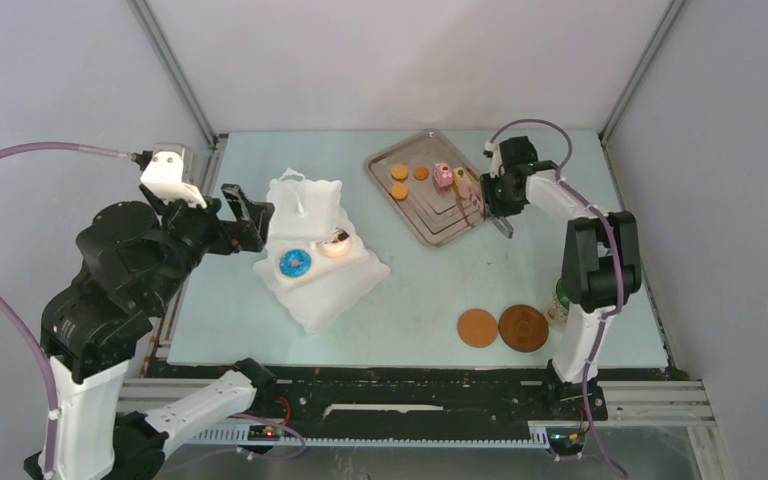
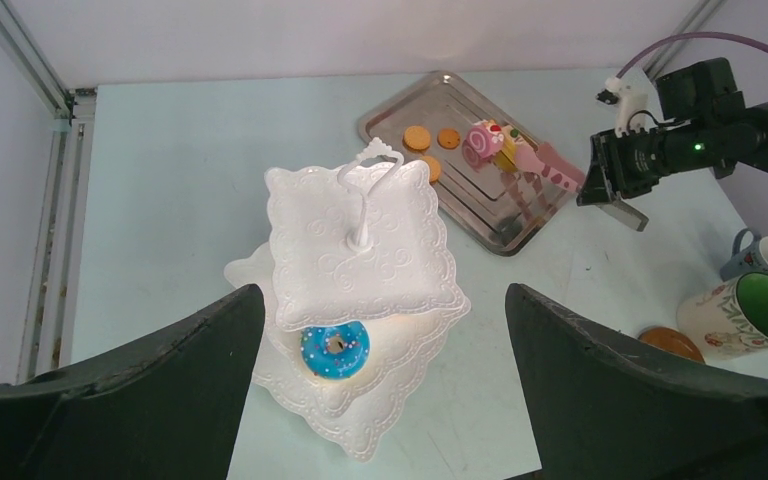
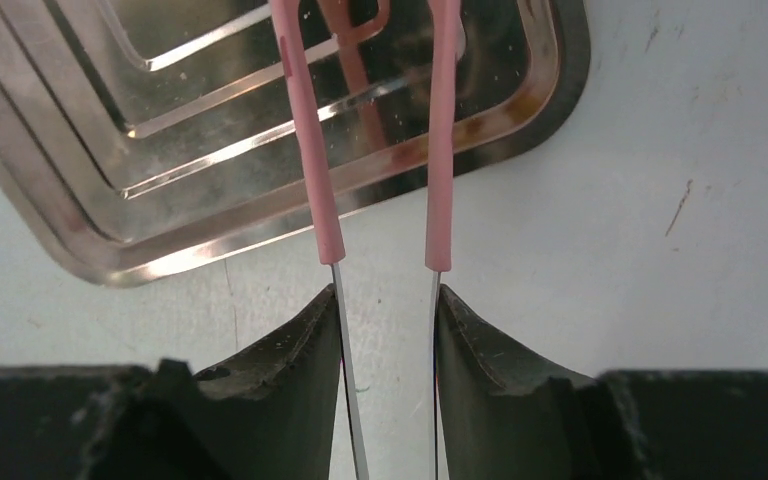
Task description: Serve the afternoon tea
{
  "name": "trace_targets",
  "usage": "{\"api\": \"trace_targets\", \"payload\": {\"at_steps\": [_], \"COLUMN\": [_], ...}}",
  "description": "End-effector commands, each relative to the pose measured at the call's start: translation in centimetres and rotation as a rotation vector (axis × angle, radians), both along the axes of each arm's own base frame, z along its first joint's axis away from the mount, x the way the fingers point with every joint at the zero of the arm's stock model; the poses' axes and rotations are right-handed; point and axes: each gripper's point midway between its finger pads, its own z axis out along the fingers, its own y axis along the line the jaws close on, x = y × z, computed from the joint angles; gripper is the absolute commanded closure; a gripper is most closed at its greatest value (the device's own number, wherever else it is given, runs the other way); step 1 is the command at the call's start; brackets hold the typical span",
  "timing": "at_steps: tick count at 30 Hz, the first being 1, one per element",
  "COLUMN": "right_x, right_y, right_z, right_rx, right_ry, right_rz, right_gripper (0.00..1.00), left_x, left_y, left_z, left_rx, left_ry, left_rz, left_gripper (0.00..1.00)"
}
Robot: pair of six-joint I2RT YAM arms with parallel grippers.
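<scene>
We are seeing the left gripper [image 1: 253,218] hanging just left of the white three-tier stand [image 2: 310,225], its fingers [image 2: 160,400] spread wide and holding nothing. The stand is sitting upright on the table [image 1: 220,320], and its bare top tier is overhanging the lower ones. A blue doughnut [image 2: 333,348] is resting on a lower tier, half hidden under that top tier, with a brown-topped cream pastry [image 1: 336,243] beside it on the right.

Right of the stand and further back, the silver tray [image 1: 428,222] is lying at an angle, well apart from it. Three orange biscuits [image 1: 399,172] are lying at the tray end nearer the stand, with a pink cake roll [image 2: 483,140] and a yellow slice [image 1: 459,180] beyond them. The pink tongs [image 3: 305,150] are reaching over the tray toward those cakes; we are not able to tell whether the tips are touching any. The right gripper [image 3: 387,310] is pinching the tongs' bare metal shanks between narrow-set fingers.

Right of the stand and nearer the arms, two brown coasters [image 1: 477,327] are lying side by side. Beyond them the green-lined mug [image 2: 745,315] and small blue-grey cup [image 2: 765,257] are standing close together, and the right arm [image 1: 595,260] is blocking most of them in the top view.
</scene>
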Motion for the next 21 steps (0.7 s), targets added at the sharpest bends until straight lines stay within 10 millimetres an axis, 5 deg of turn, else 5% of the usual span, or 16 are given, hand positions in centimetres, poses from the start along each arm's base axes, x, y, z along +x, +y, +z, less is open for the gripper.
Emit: {"api": "trace_targets", "payload": {"at_steps": [1,13,21], "right_x": [2.7,3.6,-1.3], "right_y": [0.4,0.6,0.5], "right_z": [0.9,1.2,4.4], "right_rx": [-0.11,-0.198,-0.09], "right_ry": [-0.075,-0.091,-0.115], "right_rz": [0.01,0.019,-0.025], "right_gripper": [0.63,0.84,0.86], "left_x": [0.5,0.6,0.6], "left_y": [-0.1,-0.1,-0.6], "left_z": [1.0,1.0,0.8], "left_rx": [0.003,-0.008,-0.009], "left_ry": [-0.024,-0.02,-0.023], "left_rz": [0.002,0.003,-0.021], "left_gripper": [0.02,0.02,0.02]}}
